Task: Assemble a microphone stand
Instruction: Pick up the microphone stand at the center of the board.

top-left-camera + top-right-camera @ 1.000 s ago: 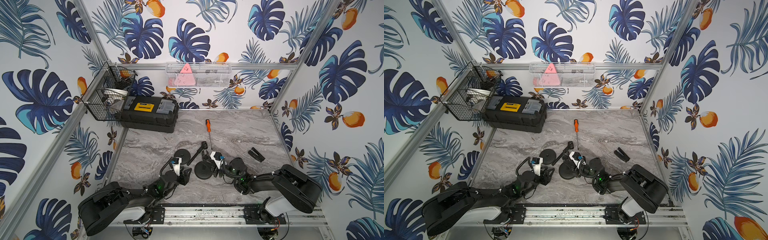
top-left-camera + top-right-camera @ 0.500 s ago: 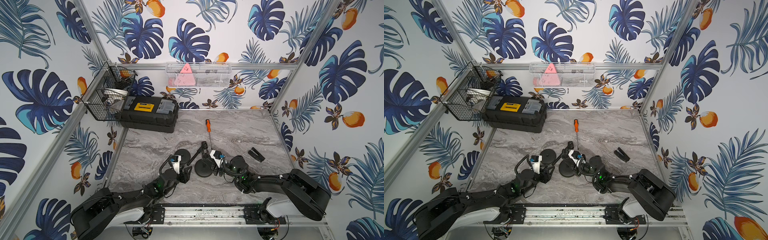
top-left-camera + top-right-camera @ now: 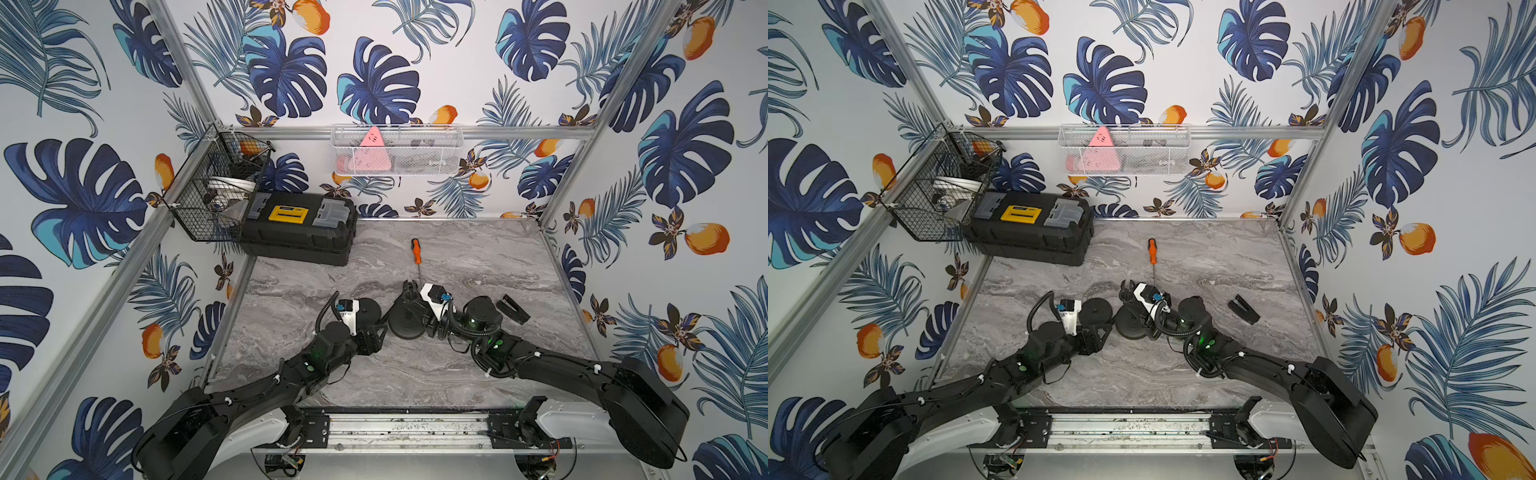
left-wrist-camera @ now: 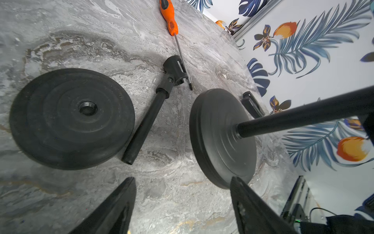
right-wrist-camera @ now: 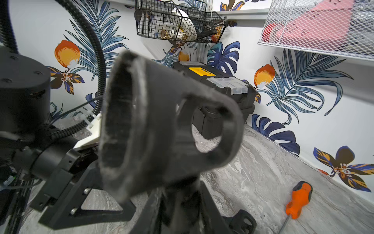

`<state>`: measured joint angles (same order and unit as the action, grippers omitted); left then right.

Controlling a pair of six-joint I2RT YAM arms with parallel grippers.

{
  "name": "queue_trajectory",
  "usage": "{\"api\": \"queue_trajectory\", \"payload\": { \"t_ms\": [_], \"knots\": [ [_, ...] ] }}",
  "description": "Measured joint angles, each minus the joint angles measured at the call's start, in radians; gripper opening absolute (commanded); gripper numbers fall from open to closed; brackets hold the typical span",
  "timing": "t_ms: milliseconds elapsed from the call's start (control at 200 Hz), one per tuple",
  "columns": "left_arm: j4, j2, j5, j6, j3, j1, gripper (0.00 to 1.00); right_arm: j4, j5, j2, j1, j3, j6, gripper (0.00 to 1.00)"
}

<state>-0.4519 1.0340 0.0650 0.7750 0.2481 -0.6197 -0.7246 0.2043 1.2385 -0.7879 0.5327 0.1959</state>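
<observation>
A black round base (image 3: 409, 326) (image 4: 222, 139) is held up off the marble table with a black pole (image 4: 303, 115) rising from it. My right gripper (image 3: 424, 318) (image 5: 180, 204) is shut on that pole, and its mic clip (image 5: 162, 121) fills the right wrist view. My left gripper (image 3: 379, 332) (image 4: 182, 179) is open just left of this base with nothing between its fingers. One fingertip (image 4: 234, 182) is close to the base's rim. A second round base (image 3: 368, 309) (image 4: 70, 117) lies flat. Between the two bases lies a loose pole (image 4: 147, 123) with its clip (image 3: 409, 290).
An orange-handled screwdriver (image 3: 416, 251) (image 4: 169, 16) lies behind the parts, its tip by the loose clip. A small black part (image 3: 513, 309) sits to the right. A black toolbox (image 3: 299, 228) and a wire basket (image 3: 220, 187) fill the back left corner.
My left gripper's jaws have opened wider, and it has risen a little beside the base. The right arm has lifted the stand up.
</observation>
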Motion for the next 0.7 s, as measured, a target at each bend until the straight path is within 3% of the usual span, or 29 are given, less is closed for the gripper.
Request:
{"api": "queue_trajectory", "payload": {
  "t_ms": [165, 385, 701],
  "knots": [
    [-0.060, 0.013, 0.166, 0.087, 0.003, 0.072, 0.81, 0.099, -0.003, -0.026, 0.003, 0.059, -0.029, 0.00],
    [-0.216, 0.100, 0.331, 0.216, 0.017, 0.093, 0.86, 0.172, 0.018, -0.043, 0.003, 0.119, -0.063, 0.00],
    [-0.372, 0.157, 0.409, 0.326, 0.021, 0.093, 0.79, 0.202, 0.060, -0.043, 0.003, 0.148, -0.084, 0.00]
  ]
}}
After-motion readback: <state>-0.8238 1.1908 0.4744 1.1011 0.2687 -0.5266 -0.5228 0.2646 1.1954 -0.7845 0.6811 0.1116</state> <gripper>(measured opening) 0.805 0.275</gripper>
